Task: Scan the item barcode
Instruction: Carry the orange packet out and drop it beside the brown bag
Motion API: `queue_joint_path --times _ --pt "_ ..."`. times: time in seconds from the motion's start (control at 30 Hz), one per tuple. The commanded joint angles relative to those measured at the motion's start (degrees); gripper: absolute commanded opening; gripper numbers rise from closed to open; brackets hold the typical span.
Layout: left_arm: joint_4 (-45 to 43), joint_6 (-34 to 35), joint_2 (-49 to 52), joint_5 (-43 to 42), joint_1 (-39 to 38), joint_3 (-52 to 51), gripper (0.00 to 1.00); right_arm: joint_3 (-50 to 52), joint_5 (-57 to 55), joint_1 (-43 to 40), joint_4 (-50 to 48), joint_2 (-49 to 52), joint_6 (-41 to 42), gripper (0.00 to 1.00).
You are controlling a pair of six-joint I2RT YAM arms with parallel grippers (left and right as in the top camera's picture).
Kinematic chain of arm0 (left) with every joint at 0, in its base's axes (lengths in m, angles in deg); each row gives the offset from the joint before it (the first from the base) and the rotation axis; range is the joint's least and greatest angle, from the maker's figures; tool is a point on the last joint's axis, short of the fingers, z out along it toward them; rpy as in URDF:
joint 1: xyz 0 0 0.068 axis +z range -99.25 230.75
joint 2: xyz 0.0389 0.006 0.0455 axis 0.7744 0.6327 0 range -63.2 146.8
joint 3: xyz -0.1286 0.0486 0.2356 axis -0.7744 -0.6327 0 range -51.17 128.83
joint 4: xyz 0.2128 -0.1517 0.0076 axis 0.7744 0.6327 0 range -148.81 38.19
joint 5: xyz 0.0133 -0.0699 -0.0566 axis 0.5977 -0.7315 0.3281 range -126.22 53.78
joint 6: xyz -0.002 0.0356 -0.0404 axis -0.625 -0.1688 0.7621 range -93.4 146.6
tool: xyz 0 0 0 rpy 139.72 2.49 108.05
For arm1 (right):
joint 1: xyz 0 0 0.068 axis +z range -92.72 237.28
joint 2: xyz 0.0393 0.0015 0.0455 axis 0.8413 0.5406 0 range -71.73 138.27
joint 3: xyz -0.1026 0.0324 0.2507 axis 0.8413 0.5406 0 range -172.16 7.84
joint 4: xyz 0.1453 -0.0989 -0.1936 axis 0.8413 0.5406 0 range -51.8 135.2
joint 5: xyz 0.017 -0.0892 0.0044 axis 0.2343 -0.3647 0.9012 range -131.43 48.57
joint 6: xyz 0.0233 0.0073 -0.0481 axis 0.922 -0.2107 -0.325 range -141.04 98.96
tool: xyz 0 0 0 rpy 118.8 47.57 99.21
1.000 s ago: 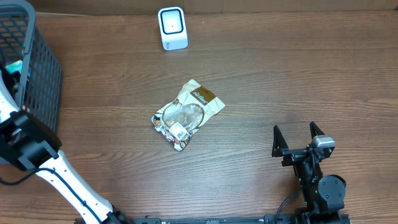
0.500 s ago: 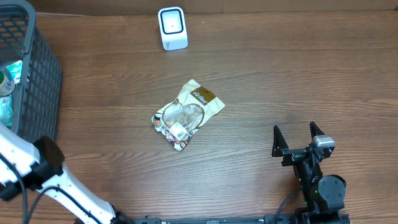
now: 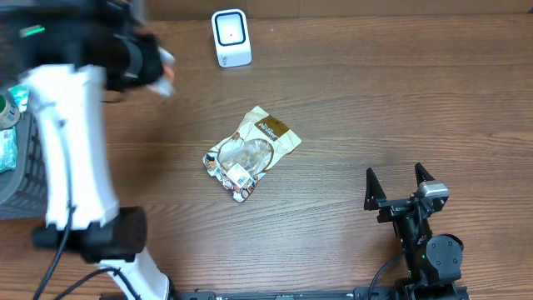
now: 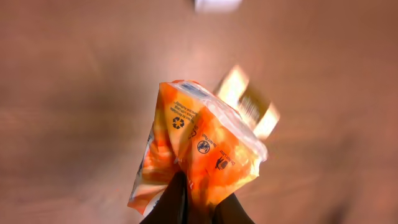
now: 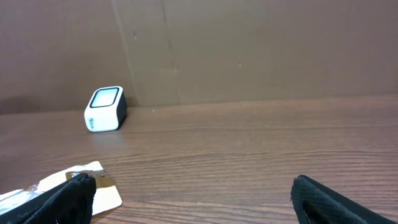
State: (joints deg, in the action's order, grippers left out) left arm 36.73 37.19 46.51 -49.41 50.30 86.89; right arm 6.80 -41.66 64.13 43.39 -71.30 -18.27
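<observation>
An orange plastic packet [image 4: 205,146], crumpled, with recycling marks on it, hangs in my left gripper [image 4: 199,200], which is shut on its lower edge. From overhead, that gripper [image 3: 156,62] is blurred, high over the table's back left, left of the white barcode scanner [image 3: 231,37]. A bit of the orange packet [image 3: 169,73] shows beside it. The scanner [image 5: 106,108] stands at the back edge, facing forward. My right gripper [image 3: 398,187] rests open near the front right, holding nothing.
A cream and brown snack packet [image 3: 250,152] lies mid-table, also seen under the orange one [image 4: 249,106]. A dark mesh basket [image 3: 17,196] stands at the far left with green items [image 3: 7,108] inside. My white left arm [image 3: 75,150] crosses above the left side.
My left arm has lifted out of the basket area and swung up toward the back, carrying the orange packet nearer the scanner. The right arm has stayed still.
</observation>
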Motion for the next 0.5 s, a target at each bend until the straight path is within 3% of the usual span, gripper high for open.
queue_joint_path --times 0.0,0.27,0.47 --pt "-3.43 2.84 2.19 6.97 -6.27 -13.99 0.04 0.57 0.28 0.20 -0.35 -0.26 0.24 1.00" --pt "-21.88 8.37 3.48 13.77 -12.35 -38.56 0.04 0.57 0.28 0.20 -0.35 -0.26 0.24 1.00" --pt "-32.96 10.69 3.48 18.32 -12.68 -47.78 0.08 0.57 0.28 0.20 -0.35 -0.26 0.24 1.00"
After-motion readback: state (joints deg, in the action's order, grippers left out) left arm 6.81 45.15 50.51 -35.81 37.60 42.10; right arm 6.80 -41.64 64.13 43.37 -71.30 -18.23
